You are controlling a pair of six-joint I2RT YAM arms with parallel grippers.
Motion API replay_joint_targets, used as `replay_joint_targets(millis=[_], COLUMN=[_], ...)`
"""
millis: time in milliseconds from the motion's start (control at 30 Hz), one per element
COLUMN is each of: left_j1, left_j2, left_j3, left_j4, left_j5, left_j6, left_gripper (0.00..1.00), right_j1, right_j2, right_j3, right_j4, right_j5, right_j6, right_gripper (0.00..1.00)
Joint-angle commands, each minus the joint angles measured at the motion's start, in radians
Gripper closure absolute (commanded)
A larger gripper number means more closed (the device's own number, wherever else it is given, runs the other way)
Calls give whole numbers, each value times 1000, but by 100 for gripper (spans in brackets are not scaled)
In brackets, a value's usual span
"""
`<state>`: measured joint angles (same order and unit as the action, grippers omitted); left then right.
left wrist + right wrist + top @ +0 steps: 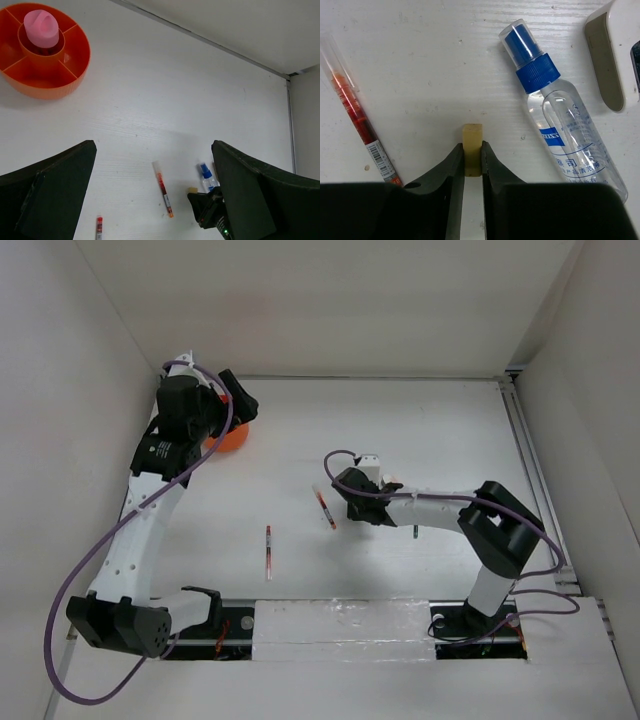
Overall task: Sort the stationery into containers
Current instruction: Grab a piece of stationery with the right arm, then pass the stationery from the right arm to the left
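Note:
My right gripper (472,152) is shut on a small tan eraser (472,137) at table level, mid-table (352,488). A clear blue-capped bottle (565,120) lies just right of it, and a white rounded item lies beyond the bottle. A red-white pen (362,122) lies to its left (325,508). A second red-white pen (268,552) lies nearer the front. My left gripper (152,147) is open and empty, raised at the far left (238,400) beside the orange divided cup (45,90). A pink tube (42,27) stands in the cup's middle.
White walls enclose the table on the left, back and right. A metal rail (530,470) runs along the right side. The right arm's elbow (505,525) sits at the right. A small dark item (414,532) shows under the right forearm.

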<state>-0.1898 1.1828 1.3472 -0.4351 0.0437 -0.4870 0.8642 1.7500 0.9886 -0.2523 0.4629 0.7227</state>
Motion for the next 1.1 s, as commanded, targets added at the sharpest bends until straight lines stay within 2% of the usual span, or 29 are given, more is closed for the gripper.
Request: replay_joint_targets(millis=[0, 100, 167, 200, 233, 267, 300, 367, 500, 567, 733, 900, 1067], left_j1=[1, 1, 1, 1, 1, 1, 1, 1, -17, -17, -17, -17, -17], left_j2=[-8, -8, -8, -8, -8, -8, 7, 21, 41, 41, 41, 21, 12], left_j3=[-16, -63, -132, -164, -199, -277, -314, -394, -451, -470, -479, -490, -499], left_j4=[44, 99, 169, 267, 327, 398, 541, 658, 818, 901, 921, 880, 868], left_j5=[42, 116, 295, 440, 515, 595, 667, 805, 903, 935, 993, 993, 993], left_j6=[5, -16, -56, -79, -105, -166, -201, -264, -337, -387, -397, -360, -341], left_gripper=[0, 0, 0, 0, 0, 0, 0, 0, 0, 0, 1, 5, 16], right_j1=[1, 1, -8, -19, -19, -37, -60, -82, -123, -136, -166, -166, -177], right_j2=[-12, -140, -219, -287, -315, -339, -355, -391, -388, -350, -279, -233, -224], right_j3=[13, -48, -82, -93, -93, -93, -84, -70, -47, -7, 15, 54, 64], right_j4=[38, 123, 232, 263, 290, 339, 358, 407, 523, 561, 764, 835, 844], right_j5=[-29, -102, -212, -261, -315, -460, -527, -692, -933, -998, -1157, -1205, -1205], right_j6=[14, -21, -100, -155, -184, -213, -236, -267, -267, -255, -166, -124, -114], right_gripper=[100, 100, 100, 100, 100, 100, 100, 100, 100, 100, 100, 100, 100])
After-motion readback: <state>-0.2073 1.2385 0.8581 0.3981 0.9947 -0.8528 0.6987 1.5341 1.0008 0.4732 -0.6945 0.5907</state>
